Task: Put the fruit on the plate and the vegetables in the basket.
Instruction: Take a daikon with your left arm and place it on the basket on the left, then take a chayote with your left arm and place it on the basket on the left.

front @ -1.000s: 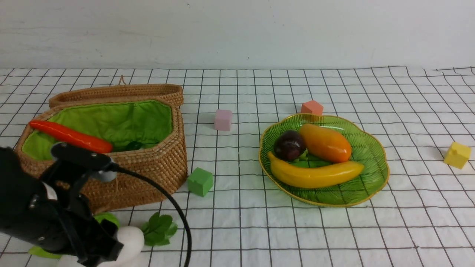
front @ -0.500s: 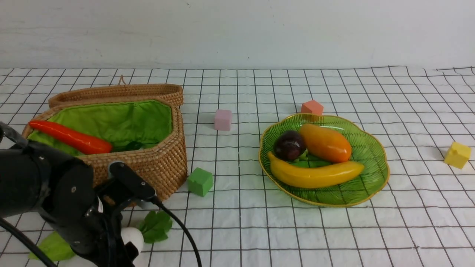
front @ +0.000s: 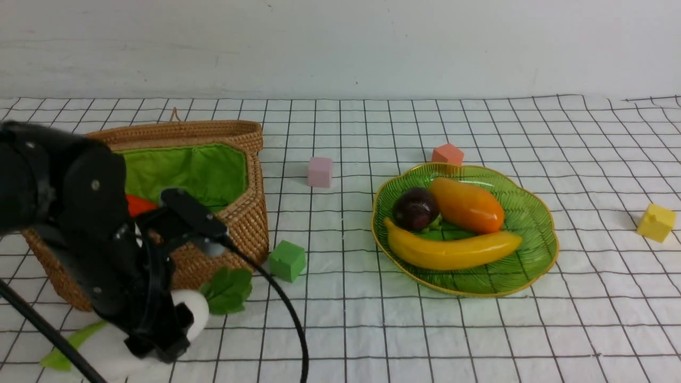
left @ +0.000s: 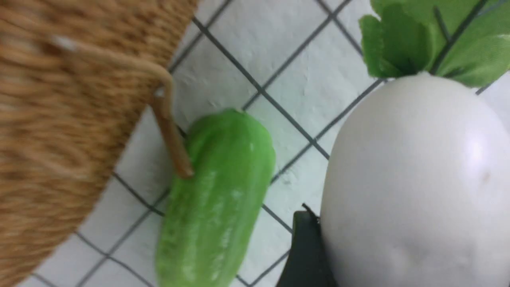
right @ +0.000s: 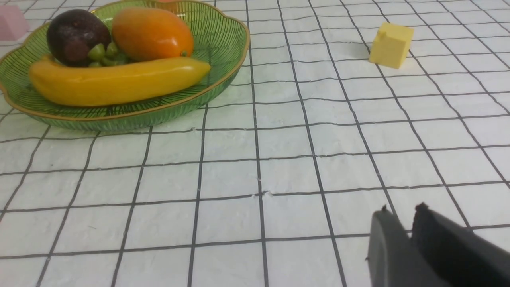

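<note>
My left gripper [front: 165,330] is shut on the fat white radish [front: 187,314], whose green leaves [front: 229,290] point at the basket [front: 237,234]. In the left wrist view one finger [left: 305,247] presses the radish [left: 418,179]; the other finger is hidden. The light green cucumber [left: 215,199] lies on the cloth beside the basket wall [left: 59,99]. The carrot [front: 139,205] shows only a bit inside the basket, behind my arm. The plate [front: 526,213] holds the mango [front: 467,205], the purple ball [front: 415,208] and the banana [front: 452,250]. My right gripper [right: 400,209] is slightly open and holds nothing.
The basket's lid [front: 213,130] lies open behind it. A green cube [front: 287,260] sits close to the basket's right corner. A pink cube [front: 320,172], an orange cube [front: 447,154] and a yellow cube [front: 655,222] stand around the plate.
My left arm has moved a little toward the basket, carrying the radish with it. It now covers the basket's left part and most of the carrot.
</note>
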Robot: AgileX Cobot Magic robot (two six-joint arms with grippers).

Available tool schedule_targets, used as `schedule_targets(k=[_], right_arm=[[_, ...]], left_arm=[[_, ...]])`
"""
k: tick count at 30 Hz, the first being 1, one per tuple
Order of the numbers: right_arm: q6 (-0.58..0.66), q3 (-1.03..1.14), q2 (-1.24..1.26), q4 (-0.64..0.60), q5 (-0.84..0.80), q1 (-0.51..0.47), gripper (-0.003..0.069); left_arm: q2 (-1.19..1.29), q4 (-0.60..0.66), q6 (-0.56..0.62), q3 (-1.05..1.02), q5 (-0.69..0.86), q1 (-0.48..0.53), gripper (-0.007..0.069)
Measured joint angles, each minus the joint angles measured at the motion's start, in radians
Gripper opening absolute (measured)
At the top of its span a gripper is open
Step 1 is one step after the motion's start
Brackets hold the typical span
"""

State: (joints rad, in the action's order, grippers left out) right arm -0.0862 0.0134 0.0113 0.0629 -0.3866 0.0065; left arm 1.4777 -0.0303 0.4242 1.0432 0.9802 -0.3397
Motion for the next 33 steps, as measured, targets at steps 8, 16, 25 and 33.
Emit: schedule_targets(k=[8, 16, 25, 33], right_arm=[[0.000, 0.000, 0.000, 0.000, 0.000, 0.000, 0.0125], [0.000, 0.000, 0.000, 0.000, 0.000, 0.000, 0.0135], [0.000, 0.000, 0.000, 0.000, 0.000, 0.000, 0.0144], [0.000, 0.000, 0.000, 0.000, 0.000, 0.000, 0.0150]], left_arm=[[-0.004, -0.258, 0.013, 0.305, -0.085, 0.102, 0.0489], [0.145, -0.363, -0.034, 0.324, -0.242, 0.114, 0.0489], [0.107, -0.324, -0.093, 0.311, -0.160, 0.114, 0.0668], [-0.140, -0.238, 0.047, -0.017, -0.027, 0.181, 0.0643]])
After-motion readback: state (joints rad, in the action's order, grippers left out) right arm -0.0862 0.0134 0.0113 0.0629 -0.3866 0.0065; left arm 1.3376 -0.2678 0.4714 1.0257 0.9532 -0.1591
